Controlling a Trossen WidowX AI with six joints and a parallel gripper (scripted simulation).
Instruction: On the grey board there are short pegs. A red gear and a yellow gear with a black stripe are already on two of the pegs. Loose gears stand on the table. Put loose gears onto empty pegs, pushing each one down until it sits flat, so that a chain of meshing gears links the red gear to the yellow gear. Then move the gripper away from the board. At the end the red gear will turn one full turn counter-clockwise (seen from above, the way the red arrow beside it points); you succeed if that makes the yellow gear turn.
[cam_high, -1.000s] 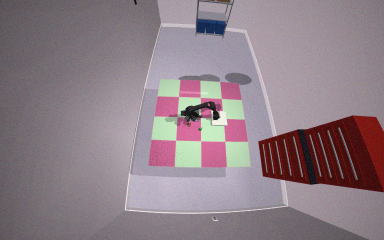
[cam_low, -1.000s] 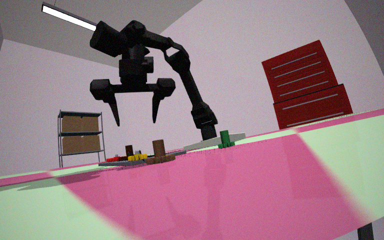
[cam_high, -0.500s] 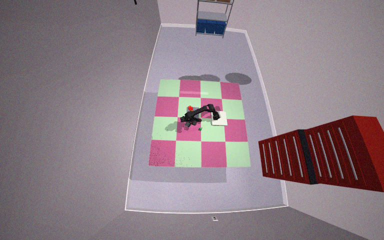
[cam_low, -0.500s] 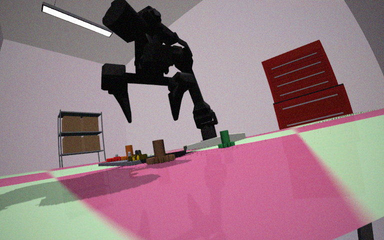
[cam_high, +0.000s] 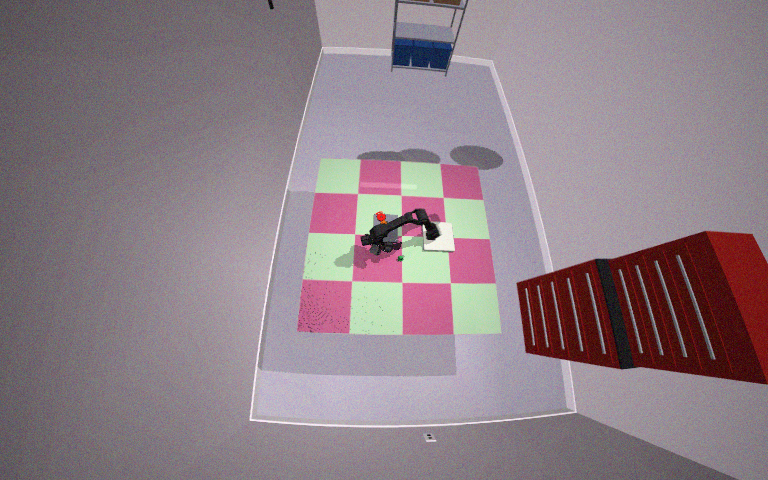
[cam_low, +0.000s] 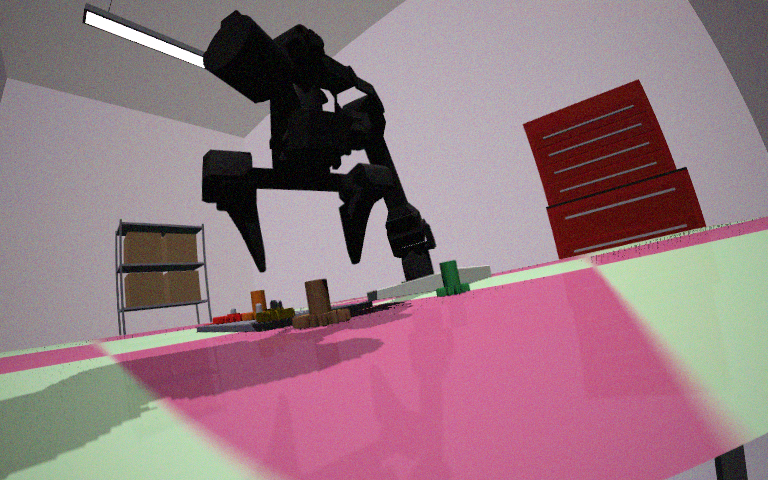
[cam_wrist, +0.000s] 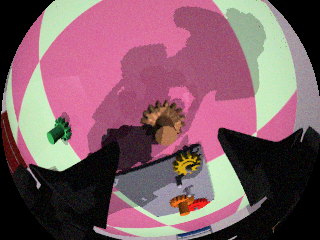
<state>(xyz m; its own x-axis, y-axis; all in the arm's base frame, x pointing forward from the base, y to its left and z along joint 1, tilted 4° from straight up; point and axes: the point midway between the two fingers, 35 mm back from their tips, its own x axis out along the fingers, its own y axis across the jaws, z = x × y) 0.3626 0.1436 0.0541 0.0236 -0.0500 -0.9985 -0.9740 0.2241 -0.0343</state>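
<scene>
Board (cam_high: 390, 217) (cam_low: 226, 327) (cam_wrist: 150, 192) of grey colour carries orange gear (cam_high: 383, 222) (cam_low: 258, 298) (cam_wrist: 183, 204), with its handle standing up, and red gear (cam_high: 379, 216) (cam_low: 227, 318) (cam_wrist: 200, 204), right beside the orange one. I cannot tell if their teeth are meshing. Toward the other end of the board is yellow gear (cam_low: 275, 315) (cam_wrist: 187, 164) with black stripe; between it and the orange gear, bare pegs (cam_wrist: 188, 190) are seen.

Just outside the board, near its yellow-gear end, brown gear (cam_low: 318, 308) (cam_wrist: 165, 131) lies flat on the table, its handle upward. Green gear (cam_high: 400, 258) (cam_low: 450, 280) (cam_wrist: 60, 131) is also off the board, well apart from the brown one.

The gripper (cam_high: 382, 247) (cam_low: 308, 267) (cam_wrist: 170, 140) is wide open and holds nothing; it hangs above the brown gear, beside the board. Its arm stands on white plate (cam_high: 444, 243) (cam_low: 475, 273), a little away from the board. Farther out from the board there are red cabinet (cam_high: 651, 305) (cam_low: 611, 152) and metal shelf (cam_high: 393, 39) (cam_low: 120, 271).
</scene>
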